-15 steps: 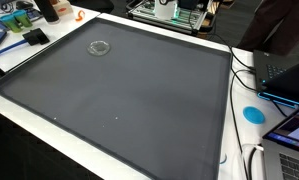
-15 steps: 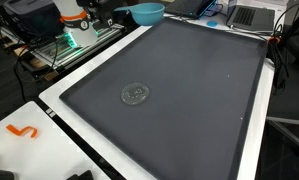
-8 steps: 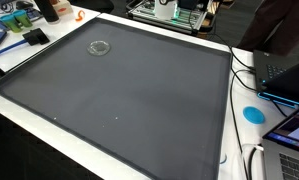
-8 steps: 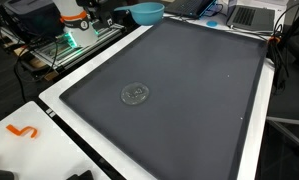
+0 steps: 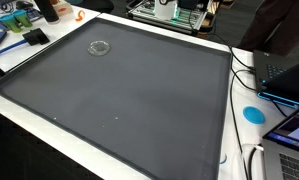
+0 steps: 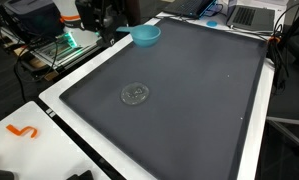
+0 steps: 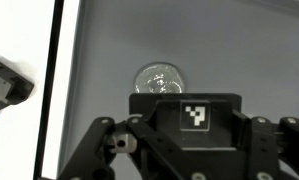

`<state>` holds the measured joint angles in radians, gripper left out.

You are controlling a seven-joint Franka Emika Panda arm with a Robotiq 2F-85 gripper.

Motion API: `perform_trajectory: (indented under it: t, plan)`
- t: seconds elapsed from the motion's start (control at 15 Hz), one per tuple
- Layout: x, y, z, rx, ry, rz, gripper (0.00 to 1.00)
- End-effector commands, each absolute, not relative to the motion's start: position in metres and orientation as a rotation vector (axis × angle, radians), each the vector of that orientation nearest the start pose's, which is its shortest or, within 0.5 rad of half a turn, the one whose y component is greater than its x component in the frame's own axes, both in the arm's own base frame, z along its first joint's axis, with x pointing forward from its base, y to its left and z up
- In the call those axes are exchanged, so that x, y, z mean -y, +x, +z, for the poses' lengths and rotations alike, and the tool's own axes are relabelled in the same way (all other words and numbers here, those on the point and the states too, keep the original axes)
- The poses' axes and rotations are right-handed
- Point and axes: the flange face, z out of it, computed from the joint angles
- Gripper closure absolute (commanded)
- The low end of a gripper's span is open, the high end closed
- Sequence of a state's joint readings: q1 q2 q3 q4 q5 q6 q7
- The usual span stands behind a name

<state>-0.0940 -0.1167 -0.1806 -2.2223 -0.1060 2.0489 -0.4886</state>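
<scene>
Broad dark mat (image 5: 139,110) bears a glass disc (image 5: 99,47) near its edge.

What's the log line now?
gripper: off clear dish, holding blue bowl | clear dish: on dark mat | blue bowl: in gripper

Dark grey mat (image 5: 139,105) covers nearly the whole white table (image 5: 234,140), leaving only a narrow white rim; seen in both exterior views. Orange hook (image 6: 24,131) lies on a separate white table, off the mat. Open laptop (image 6: 251,14) sits past the far edge. Second laptop (image 5: 289,72) sits beside the same edge, with cables (image 5: 245,68) trailing along it. Black block (image 5: 35,37) lies just off a mat corner. Green-lit equipment rack (image 6: 71,42) stands beside the table.
</scene>
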Motion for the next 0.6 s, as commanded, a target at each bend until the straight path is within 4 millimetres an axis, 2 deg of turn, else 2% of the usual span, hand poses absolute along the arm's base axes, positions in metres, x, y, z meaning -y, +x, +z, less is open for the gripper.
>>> perform_trajectory:
  t: [0.0,0.2,0.53]
  plan:
    - [0.150,0.480,0.368,0.405,-3.084,0.233,0.72]
    - [0.153,0.477,0.329,0.362,-3.062,0.337,0.72]
    - [0.159,0.472,0.283,0.337,-3.074,0.401,0.72]
